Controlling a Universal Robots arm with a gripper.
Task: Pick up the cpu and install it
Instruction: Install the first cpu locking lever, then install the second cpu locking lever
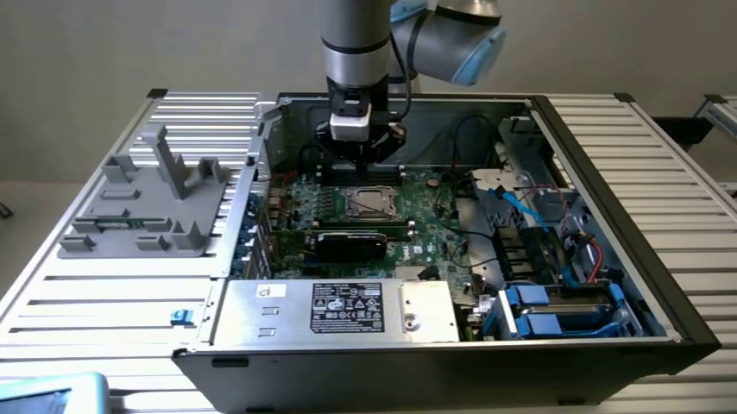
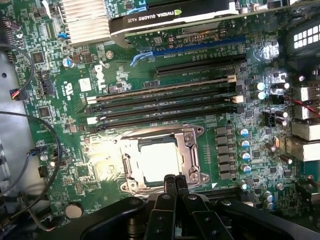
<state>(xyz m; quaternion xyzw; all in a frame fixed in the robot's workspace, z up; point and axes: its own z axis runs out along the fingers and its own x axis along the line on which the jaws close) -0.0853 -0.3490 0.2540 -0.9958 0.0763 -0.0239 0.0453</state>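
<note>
Gripper (image 2: 175, 181) fingers were pressed together with nothing held between them, poised above the near edge of the socket frame (image 2: 192, 150) on the green motherboard (image 2: 55, 125). The cpu (image 2: 159, 161) lay flat inside that socket, its pale metal top facing up, apart from the fingertips. In the exterior view the arm (image 1: 352, 52) stood upright over the open computer case (image 1: 599, 155), with the grey fixture (image 1: 150, 203) outside on the exterior view's left.
</note>
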